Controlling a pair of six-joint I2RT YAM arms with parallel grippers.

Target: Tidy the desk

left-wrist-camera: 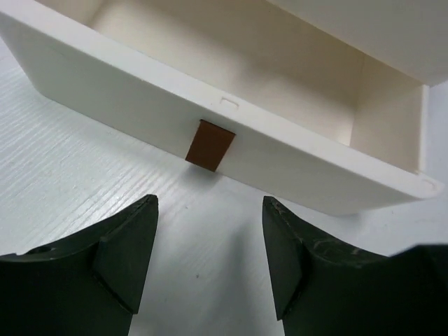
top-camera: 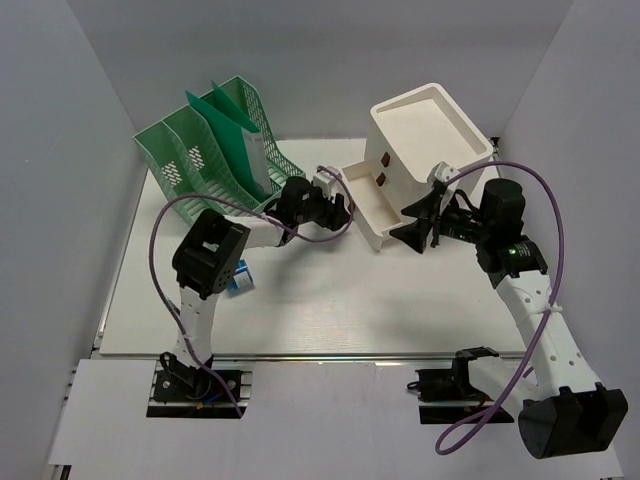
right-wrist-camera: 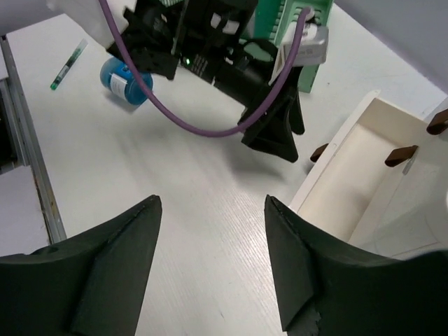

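Observation:
The white desk [top-camera: 350,300] carries a white drawer box [top-camera: 430,135] at the back right, its lowest drawer [top-camera: 370,205] pulled out. My left gripper [top-camera: 338,206] hovers just left of that drawer. In the left wrist view my left gripper [left-wrist-camera: 210,203] is open and empty, facing the drawer front's brown handle [left-wrist-camera: 210,145]. My right gripper [top-camera: 412,222] sits right of the drawer. The right wrist view has my right gripper [right-wrist-camera: 211,201] open above bare desk [right-wrist-camera: 140,154], beside the open drawer [right-wrist-camera: 357,175].
A green file organizer [top-camera: 215,150] stands at the back left. A blue cylinder [right-wrist-camera: 126,80] and a green pen [right-wrist-camera: 68,64] lie near the left arm's base; the blue cylinder [top-camera: 240,283] also shows from above. Pale grey walls surround the desk.

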